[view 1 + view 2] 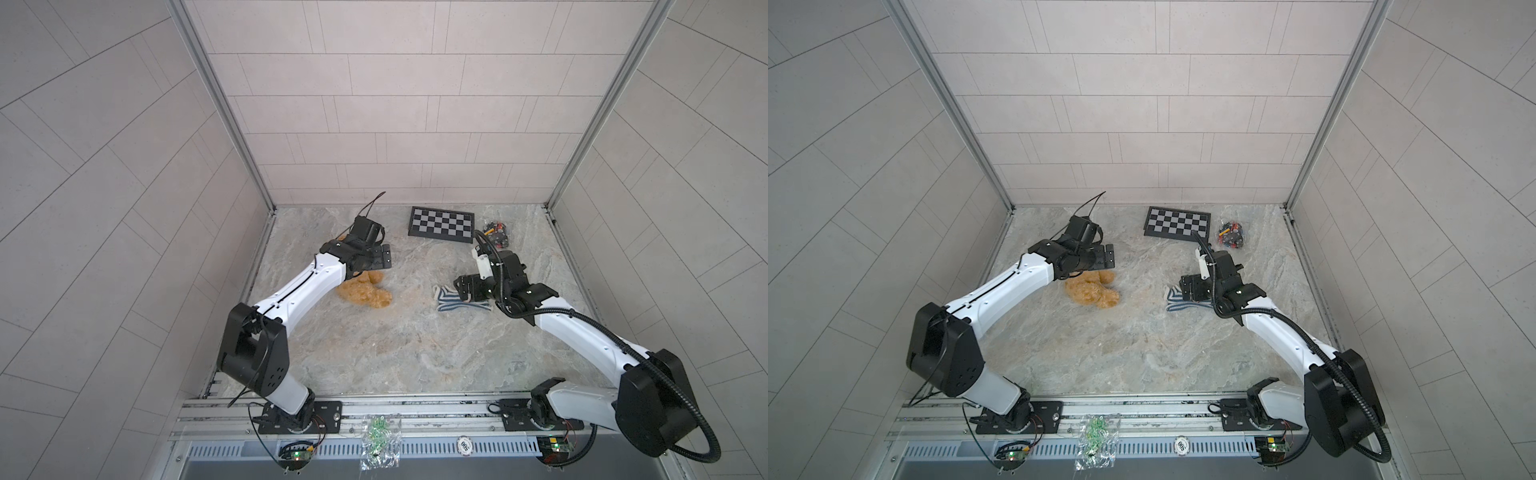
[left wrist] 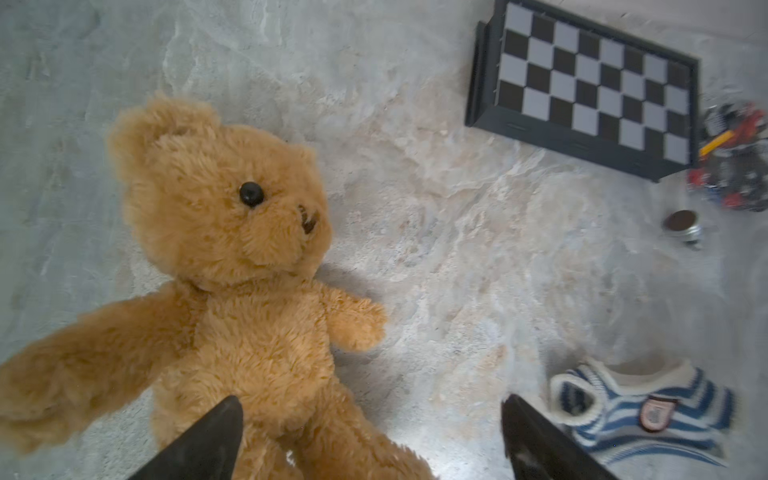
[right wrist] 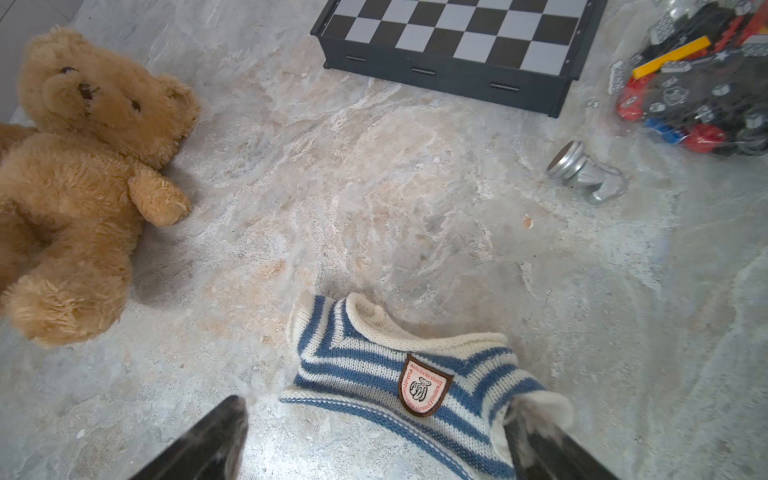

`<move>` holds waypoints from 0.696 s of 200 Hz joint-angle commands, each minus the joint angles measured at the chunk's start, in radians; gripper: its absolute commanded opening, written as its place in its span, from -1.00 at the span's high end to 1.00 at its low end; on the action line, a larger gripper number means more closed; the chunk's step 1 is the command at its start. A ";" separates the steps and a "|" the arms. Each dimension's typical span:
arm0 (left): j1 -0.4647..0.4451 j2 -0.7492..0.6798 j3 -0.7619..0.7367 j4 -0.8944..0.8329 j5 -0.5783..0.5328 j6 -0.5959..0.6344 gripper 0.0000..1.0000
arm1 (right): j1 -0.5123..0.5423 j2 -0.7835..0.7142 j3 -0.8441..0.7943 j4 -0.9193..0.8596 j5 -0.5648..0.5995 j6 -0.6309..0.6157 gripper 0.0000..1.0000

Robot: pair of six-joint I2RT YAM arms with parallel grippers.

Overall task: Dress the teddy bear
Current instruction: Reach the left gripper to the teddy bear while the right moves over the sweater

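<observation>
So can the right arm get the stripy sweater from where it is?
Probably yes. The right gripper hangs open just over the striped sweater, which lies on the table with nothing on top of it. The teddy bear lies apart, off to one side.

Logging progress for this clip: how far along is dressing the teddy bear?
Done: nothing yet. The teddy bear lies bare on its back, and the striped sweater lies apart from it.
In hand: nothing is gripped. The left gripper is open over the bear's legs, and the right gripper is open at the sweater.
Left: grasp the sweater and pull it onto the bear.
</observation>
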 commanded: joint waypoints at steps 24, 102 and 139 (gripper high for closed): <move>0.001 0.099 0.036 -0.128 -0.142 0.014 -1.00 | 0.013 0.035 0.003 0.017 -0.066 -0.011 -0.99; 0.020 0.261 0.062 -0.139 -0.261 -0.026 -1.00 | 0.030 0.060 0.043 0.050 -0.137 -0.008 -0.99; 0.028 0.280 0.047 -0.133 -0.293 -0.026 -0.92 | 0.033 0.053 0.049 0.048 -0.142 -0.002 -0.99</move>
